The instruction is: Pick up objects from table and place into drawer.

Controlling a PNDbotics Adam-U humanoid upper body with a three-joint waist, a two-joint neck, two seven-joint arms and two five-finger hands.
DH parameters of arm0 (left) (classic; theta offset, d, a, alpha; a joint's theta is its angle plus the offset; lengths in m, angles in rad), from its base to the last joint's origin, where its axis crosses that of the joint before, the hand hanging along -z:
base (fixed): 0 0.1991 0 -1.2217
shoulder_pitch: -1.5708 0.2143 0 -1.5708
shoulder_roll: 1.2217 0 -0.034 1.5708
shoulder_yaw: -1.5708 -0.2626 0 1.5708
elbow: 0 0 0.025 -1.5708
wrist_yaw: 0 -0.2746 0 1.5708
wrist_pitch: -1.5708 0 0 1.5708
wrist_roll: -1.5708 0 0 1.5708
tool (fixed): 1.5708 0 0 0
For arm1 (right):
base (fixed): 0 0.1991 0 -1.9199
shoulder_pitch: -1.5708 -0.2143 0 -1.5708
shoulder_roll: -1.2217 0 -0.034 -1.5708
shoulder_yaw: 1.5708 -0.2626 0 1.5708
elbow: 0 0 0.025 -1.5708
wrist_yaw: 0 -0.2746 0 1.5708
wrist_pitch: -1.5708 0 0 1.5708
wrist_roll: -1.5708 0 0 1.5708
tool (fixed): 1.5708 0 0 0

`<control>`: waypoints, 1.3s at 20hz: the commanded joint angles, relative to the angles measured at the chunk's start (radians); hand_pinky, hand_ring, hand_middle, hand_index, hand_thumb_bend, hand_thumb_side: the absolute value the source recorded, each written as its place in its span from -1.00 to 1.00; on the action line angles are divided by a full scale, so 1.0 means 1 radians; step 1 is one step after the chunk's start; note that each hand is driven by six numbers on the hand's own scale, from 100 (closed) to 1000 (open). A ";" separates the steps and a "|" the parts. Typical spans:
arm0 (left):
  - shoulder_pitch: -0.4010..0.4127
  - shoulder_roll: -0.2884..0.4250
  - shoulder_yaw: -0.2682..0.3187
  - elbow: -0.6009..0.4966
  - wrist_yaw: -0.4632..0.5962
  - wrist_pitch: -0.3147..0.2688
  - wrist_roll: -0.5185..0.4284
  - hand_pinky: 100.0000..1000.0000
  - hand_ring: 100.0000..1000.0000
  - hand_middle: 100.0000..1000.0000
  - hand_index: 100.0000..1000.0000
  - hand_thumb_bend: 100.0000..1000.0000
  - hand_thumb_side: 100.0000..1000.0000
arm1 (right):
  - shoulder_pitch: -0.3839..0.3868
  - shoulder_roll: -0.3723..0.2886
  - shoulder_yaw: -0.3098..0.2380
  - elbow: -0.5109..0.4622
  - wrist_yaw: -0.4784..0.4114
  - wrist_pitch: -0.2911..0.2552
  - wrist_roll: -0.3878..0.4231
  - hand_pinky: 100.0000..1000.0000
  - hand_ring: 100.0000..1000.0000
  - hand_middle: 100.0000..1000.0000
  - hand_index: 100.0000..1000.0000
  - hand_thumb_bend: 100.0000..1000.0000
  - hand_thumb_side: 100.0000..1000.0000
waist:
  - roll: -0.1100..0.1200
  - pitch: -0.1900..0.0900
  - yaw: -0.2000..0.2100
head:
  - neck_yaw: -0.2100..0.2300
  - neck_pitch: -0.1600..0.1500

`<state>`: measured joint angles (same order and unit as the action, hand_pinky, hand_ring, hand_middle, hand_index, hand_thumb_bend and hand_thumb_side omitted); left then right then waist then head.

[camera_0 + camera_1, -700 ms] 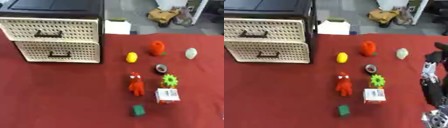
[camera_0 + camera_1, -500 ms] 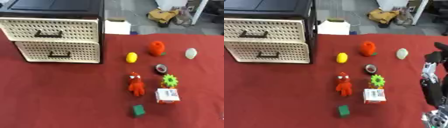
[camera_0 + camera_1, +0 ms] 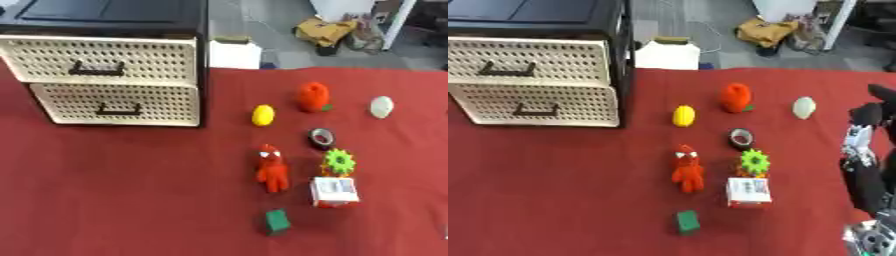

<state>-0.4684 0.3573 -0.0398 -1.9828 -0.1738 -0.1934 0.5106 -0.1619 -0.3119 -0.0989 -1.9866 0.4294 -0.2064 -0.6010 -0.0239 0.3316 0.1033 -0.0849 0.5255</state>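
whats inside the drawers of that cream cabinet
Cannot tell: both drawers are shut, and their perforated cream fronts show nothing of the inside. All the small objects, such as the red figure, lie out on the red cloth.

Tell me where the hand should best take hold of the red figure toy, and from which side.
Probably round the narrow body of the red figure toy, coming from above: it seems to lie flat on the table, with open cloth on both sides for the fingers.

on the red table (image 3: 131,200): one drawer unit (image 3: 109,65), far left, with two cream perforated drawers, upper (image 3: 103,67) and lower (image 3: 118,105). loose items, eight, one of each: yellow lemon-like piece (image 3: 262,115), red-orange fruit shape (image 3: 312,96), pale egg shape (image 3: 381,106), dark tape roll (image 3: 321,137), red figure toy (image 3: 273,169), green gear (image 3: 339,161), small white box (image 3: 334,191), green cube (image 3: 277,221).
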 commanded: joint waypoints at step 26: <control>-0.222 0.608 -0.153 -0.017 -0.333 0.374 -0.618 -1.00 -1.00 -0.70 0.76 -1.00 1.00 | 0.025 -0.065 -0.008 -0.013 0.002 -0.010 0.009 0.03 0.02 -0.17 0.47 -1.00 0.55 | 0.032 -0.066 -0.005 | -0.014 -0.001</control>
<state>-0.6728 0.9164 -0.1943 -1.9879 -0.5075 0.1723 -0.0661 -0.1315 -0.3475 -0.1017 -1.9866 0.4292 -0.2154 -0.5943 0.0055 0.2843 0.0977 -0.0988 0.5267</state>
